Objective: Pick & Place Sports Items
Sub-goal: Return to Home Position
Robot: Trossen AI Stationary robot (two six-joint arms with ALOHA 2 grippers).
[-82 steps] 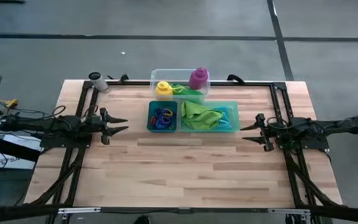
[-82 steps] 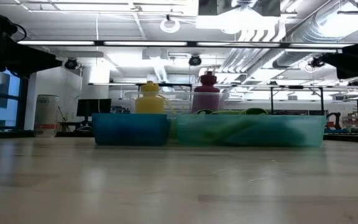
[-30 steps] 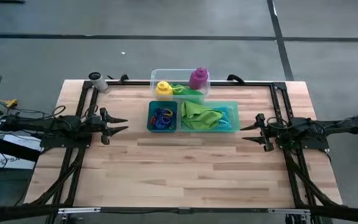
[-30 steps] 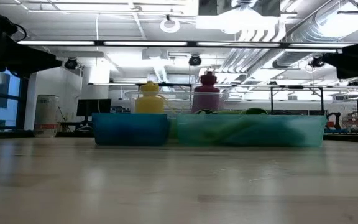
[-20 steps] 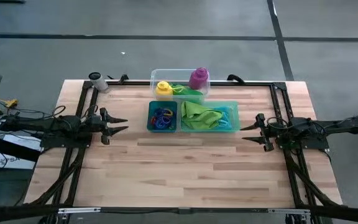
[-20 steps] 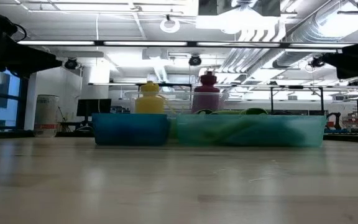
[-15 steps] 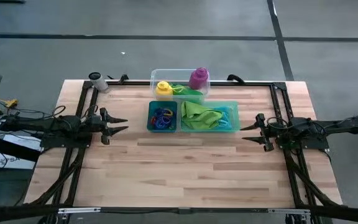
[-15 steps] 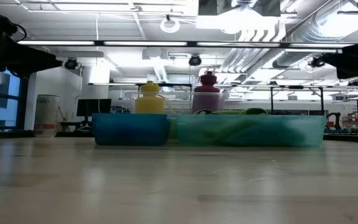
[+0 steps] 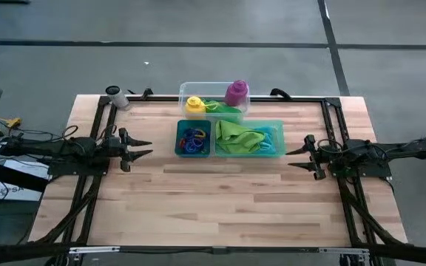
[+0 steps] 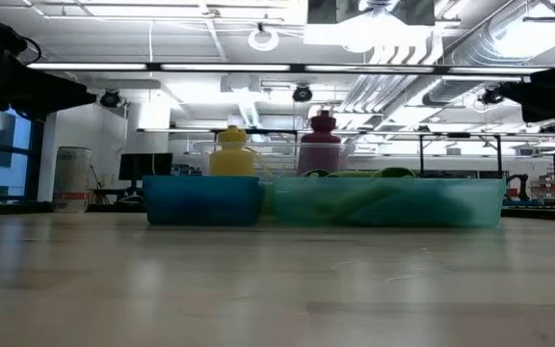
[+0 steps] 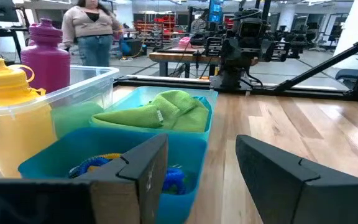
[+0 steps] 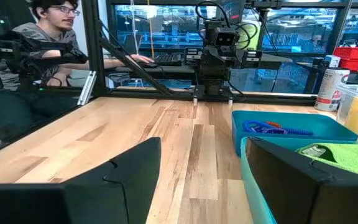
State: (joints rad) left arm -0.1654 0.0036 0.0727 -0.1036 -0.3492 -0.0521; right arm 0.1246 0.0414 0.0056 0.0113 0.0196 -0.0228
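Left gripper (image 9: 148, 148) sits at 9 o'clock on the table (image 9: 220, 210), low over the wood, tips aimed in toward centre; fingers splayed apart, nothing btwn them. Right gripper (image 9: 290, 158) mirrors it at 3 o'clock, also spread wide & empty. Both are well apart from the goods.

Two separate teal trays lie side by side toward 12 o'clock from table centre, roughly midway btwn the two grippers, touching neither. The 9 o'clock tray holds the rings (image 9: 193, 139): a heap, mostly blue w/ bits of red & pink, too small to count. The 3 o'clock tray, the wider one, holds a light-blue item at its 3 o'clock end & the lime-green cloth (image 9: 239, 135), crumpled; in left wrist view it bulges above the rim.

Clear tub (image 9: 211, 91) stands just past the trays on their 12 o'clock side; touching or a hair apart, can't tell. Inside it:
- yellow bottle (image 9: 194, 105), upright, at tub's 9 o'clock end
- purple bottle (image 9: 236, 92), upright, at tub's 3 o'clock end
- second green cloth (image 9: 224, 109), lying btwn the bottles

In low view both bottle tops rise above the tray walls.

A can (image 9: 114, 94) stands near the table's 11 o'clock corner, well apart from everything else. Beyond the table, a standing person (image 11: 92, 25) shows in left wrist view & a seated person (image 12: 48, 34) in right wrist view
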